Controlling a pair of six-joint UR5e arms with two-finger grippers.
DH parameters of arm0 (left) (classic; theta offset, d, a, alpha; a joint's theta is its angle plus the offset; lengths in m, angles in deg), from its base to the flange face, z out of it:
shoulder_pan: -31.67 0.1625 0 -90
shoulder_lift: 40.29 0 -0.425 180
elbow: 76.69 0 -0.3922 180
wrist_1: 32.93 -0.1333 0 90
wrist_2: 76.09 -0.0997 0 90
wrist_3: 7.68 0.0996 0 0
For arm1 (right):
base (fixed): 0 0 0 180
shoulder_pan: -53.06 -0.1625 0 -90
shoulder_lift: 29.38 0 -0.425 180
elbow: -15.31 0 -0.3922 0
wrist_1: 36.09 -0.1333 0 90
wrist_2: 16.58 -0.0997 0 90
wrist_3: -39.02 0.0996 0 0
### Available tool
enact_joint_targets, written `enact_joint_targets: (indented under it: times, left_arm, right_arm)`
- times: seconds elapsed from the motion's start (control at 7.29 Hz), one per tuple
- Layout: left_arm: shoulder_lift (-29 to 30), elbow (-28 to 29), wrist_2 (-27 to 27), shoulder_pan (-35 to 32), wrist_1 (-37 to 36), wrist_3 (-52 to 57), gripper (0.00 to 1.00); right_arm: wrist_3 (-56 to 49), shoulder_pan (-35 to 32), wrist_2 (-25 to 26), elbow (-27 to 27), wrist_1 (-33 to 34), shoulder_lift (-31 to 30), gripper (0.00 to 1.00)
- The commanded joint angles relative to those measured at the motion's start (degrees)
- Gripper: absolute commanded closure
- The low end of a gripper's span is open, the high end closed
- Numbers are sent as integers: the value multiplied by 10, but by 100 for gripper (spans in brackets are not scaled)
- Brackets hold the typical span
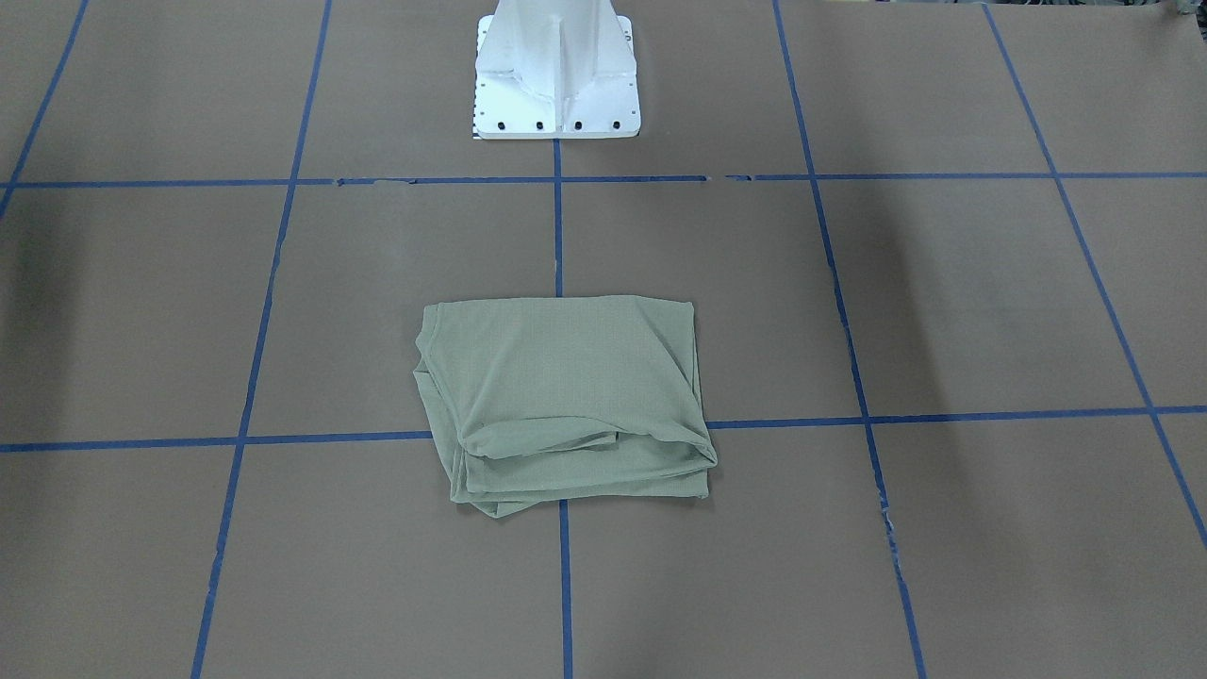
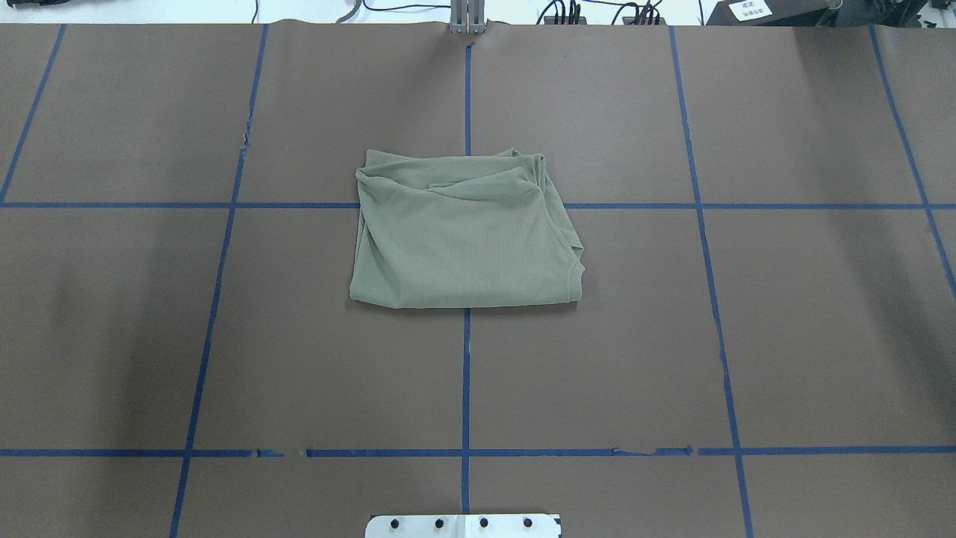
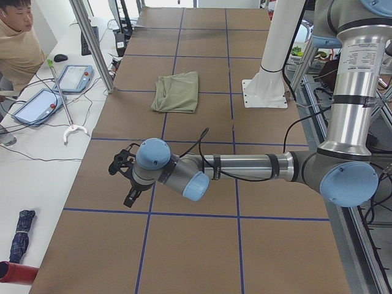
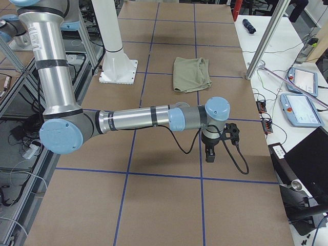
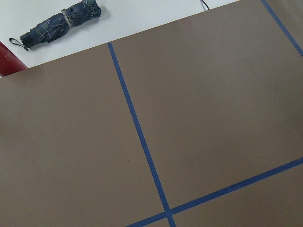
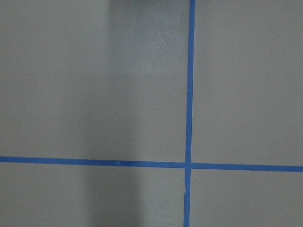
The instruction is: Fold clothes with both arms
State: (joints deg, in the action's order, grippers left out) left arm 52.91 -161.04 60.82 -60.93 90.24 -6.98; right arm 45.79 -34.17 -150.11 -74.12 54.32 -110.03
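The shirt (image 2: 464,232) lies folded into a compact rectangle on the worktop (image 2: 149,336), well apart from the left pincer (image 3: 130,197) and right pincer (image 4: 210,155), both empty, though whether open or closed I cannot tell, so folding looks essentially done.

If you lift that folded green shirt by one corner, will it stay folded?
Probably not: the shirt looks thin and floppy, with loose rumpled layers, so it would likely unfold. Pushed, it would probably bunch rather than slide.

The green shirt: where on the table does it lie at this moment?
In the overhead view the green shirt lies folded in the middle of the table, over the central blue tape line, straight ahead of the white pedestal base.
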Motion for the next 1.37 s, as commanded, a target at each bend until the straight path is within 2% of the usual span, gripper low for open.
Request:
enact_joint_targets:
  times: [0.0, 0.41, 0.55, 0.82, 0.96, 1.23]
  left_arm:
    - [-14, -2, -3, 1, 28, -1, 0]
    - [-24, -24, -1, 1, 13, -1, 0]
    - [-24, -42, -2, -1, -51, -1, 0]
    - [-16, -97, -5, 16, -227, 0, 0]
    - [-22, -108, -24, 24, -254, 4, 0]
    - [-62, -135, -35, 26, -255, 5, 0]
  right_arm:
    - [3, 6, 7, 2, -1, -3, 0]
    - [4, 14, 13, 7, 2, 0, 0]
    - [4, 14, 13, 7, 2, -3, 0]
    - [3, 14, 20, 7, 2, -6, 0]
    - [3, 13, 21, 5, 3, -9, 0]
    - [3, 13, 21, -16, 3, -33, 0]
